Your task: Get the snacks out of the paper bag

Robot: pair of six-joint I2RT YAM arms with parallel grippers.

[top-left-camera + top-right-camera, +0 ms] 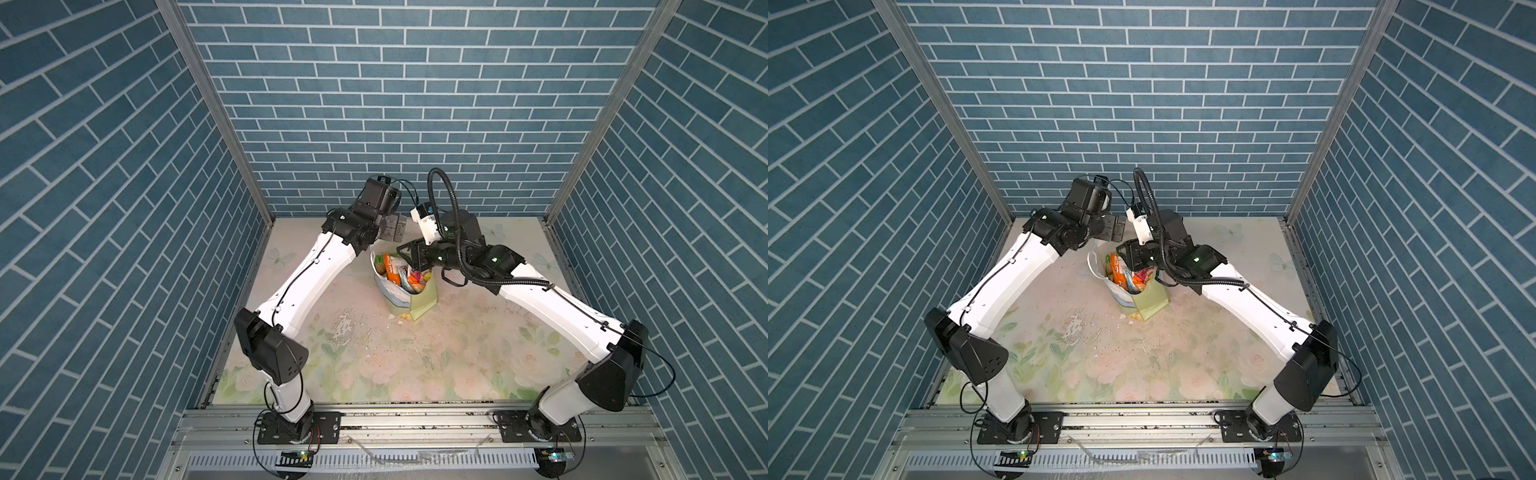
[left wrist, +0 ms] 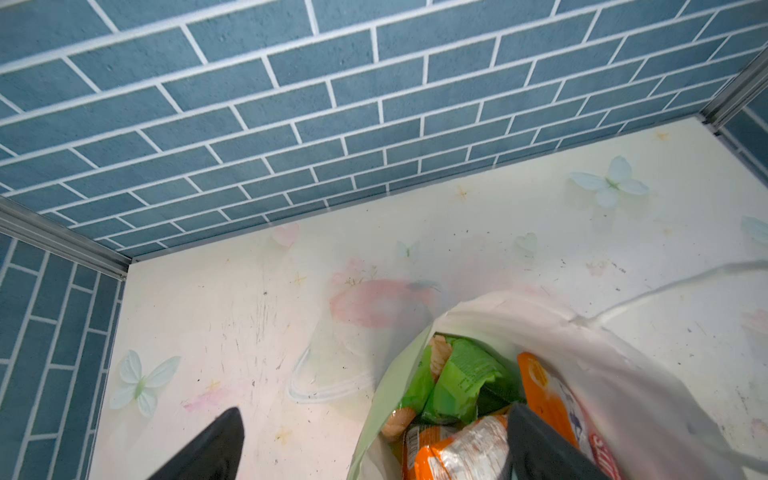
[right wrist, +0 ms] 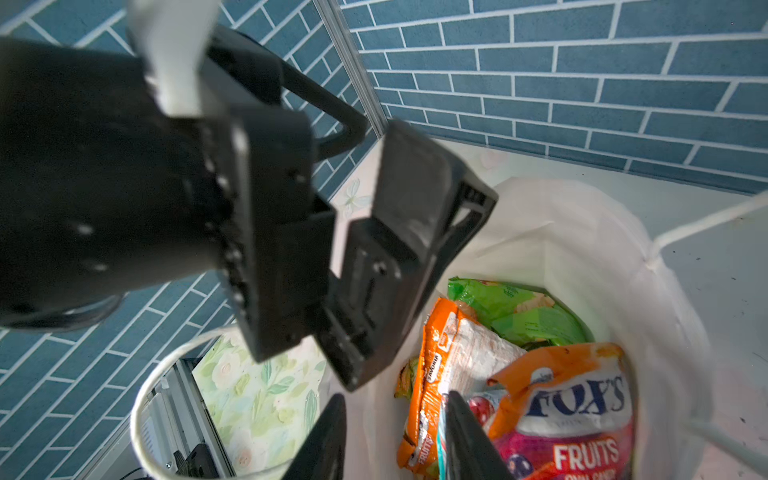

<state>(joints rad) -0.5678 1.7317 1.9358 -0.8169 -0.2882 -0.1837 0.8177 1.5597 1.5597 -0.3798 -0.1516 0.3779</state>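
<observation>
Paper bag [image 1: 420, 302] upright near mid-table [image 1: 415, 365], snacks [image 1: 398, 271] piled inside. Left gripper [image 1: 394, 228] above bag's far rim, fingers wide apart, gripping nothing. Right gripper [image 3: 395, 399] at bag mouth, fingers partly apart astride bag wall, 1 finger among packets.

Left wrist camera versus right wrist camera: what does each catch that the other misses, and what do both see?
Only the left wrist view shows the wide stretch of table beyond the paper bag, reaching both back corners. Only the right wrist view shows the FOX'S name on the fruit packet and the right gripper, jaws apart over the bag's edge. Both show the bag's white inside, the green packet, the orange packet and the left gripper, open.
</observation>
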